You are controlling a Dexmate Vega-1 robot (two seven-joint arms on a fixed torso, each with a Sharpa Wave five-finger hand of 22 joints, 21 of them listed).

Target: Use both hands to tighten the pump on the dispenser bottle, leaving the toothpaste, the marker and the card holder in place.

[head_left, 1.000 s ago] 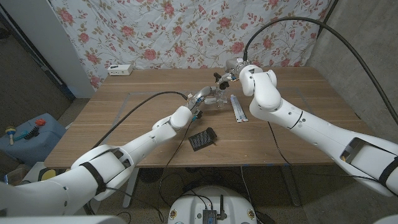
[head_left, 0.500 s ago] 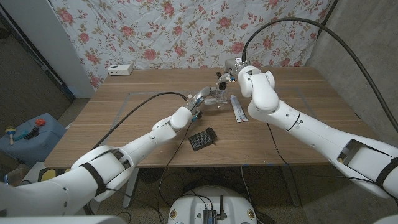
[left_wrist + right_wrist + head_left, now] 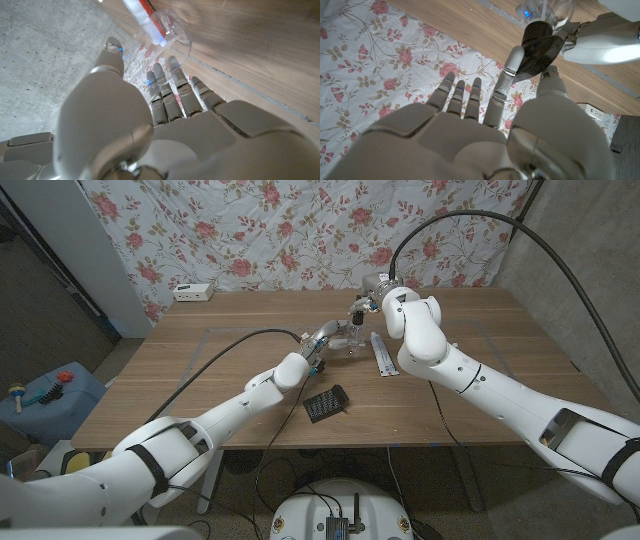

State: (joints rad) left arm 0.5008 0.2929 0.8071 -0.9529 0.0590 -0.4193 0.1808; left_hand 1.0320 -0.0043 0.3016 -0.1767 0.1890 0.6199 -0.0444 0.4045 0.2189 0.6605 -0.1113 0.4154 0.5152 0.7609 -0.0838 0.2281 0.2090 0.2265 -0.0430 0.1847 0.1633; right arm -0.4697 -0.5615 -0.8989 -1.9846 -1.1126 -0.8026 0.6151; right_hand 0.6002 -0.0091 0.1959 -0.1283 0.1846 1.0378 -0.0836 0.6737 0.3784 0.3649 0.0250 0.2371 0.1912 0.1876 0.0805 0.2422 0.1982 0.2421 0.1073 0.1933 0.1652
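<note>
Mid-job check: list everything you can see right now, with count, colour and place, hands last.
dispenser bottle: one, clear, table centre-back, between both hands
pump: one, black, on the bottle's top
toothpaste: one, white tube, right of the bottle
card holder: one, black mesh, in front of the bottle
power strip: one, white, table's far left edge
table: one, wooden
floral cloth: one, white with pink flowers, behind the table
left hand: one, white and grey, grips the bottle's body
right hand: one, white and grey, fingers at the pump

Soft, even room light with faint shadows, darker at the frame's left edge, and both wrist pictures blur close up.
</note>
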